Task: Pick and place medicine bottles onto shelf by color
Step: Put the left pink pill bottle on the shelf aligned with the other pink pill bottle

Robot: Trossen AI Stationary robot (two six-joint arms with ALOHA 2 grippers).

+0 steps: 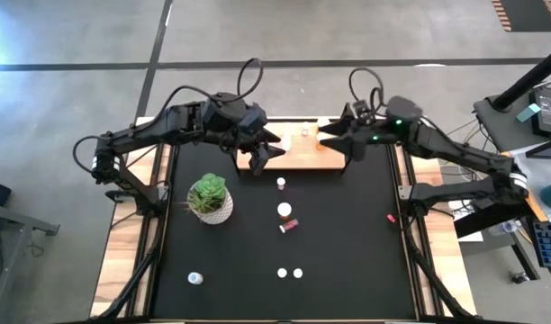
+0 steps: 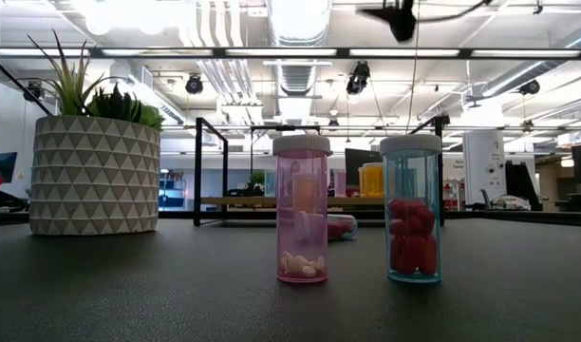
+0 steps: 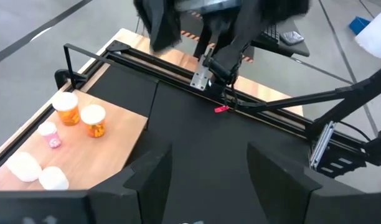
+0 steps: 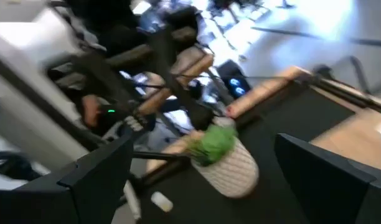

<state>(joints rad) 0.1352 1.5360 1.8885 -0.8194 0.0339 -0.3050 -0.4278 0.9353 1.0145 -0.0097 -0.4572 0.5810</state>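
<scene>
From above, the shelf [image 1: 298,148] lies at the far middle of the black table [image 1: 347,243], a light-wood board with both arms reaching over it. The left gripper [image 1: 260,157] hangs over the shelf's left end with its jaws parted and nothing between them, and the right gripper [image 1: 334,141] hangs over the right end with jaws spread wide, also empty. A small bottle [image 1: 305,131] stands on the shelf between them. On the table nearer the camera, one white-capped bottle [image 1: 281,183] stands just off the shelf, another [image 1: 284,210] nearer still with a red bottle lying on its side [image 1: 289,226] beside it, two white caps [image 1: 289,272] sit side by side near the front, and one bottle [image 1: 195,278] stands at the near left. The potted plant [image 1: 210,198] is left of centre. At table height, a pink bottle [image 2: 302,209] and a blue bottle of red pills [image 2: 412,209] stand upright close together, well apart from the plant pot [image 2: 94,174] at left, with the shelf's black frame [image 2: 319,171] behind. The left wrist view shows two orange bottles [image 3: 80,117], a pink one [image 3: 50,134] and two white ones [image 3: 36,171] on the shelf board. The right wrist view is blurred; the plant [image 4: 220,155] shows between the wide fingers.
</scene>
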